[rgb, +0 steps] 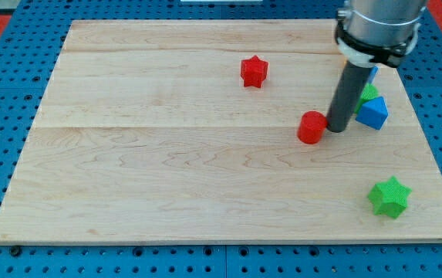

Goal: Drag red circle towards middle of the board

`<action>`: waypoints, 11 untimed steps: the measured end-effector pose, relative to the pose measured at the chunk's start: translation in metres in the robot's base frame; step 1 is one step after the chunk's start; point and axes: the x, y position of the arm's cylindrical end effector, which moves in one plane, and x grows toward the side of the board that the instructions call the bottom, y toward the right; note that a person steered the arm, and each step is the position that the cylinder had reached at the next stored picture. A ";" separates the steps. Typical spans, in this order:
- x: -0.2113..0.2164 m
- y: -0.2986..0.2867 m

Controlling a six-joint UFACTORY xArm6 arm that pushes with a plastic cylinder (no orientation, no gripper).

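The red circle (311,127) lies on the wooden board (167,177), right of the board's middle. My tip (337,129) stands right against the red circle's right side, touching or nearly touching it. The dark rod rises from there to the arm's metal end at the view's top right.
A red star (254,71) lies up and to the left of the red circle. A blue block (373,113) and a green block (369,93) sit just right of the rod, partly hidden by it. A green star (389,196) lies at the lower right.
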 end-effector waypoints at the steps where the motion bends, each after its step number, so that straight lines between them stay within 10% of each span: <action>1: -0.001 -0.006; 4: 0.024 -0.007; 8: -0.067 -0.090; 11: -0.018 -0.148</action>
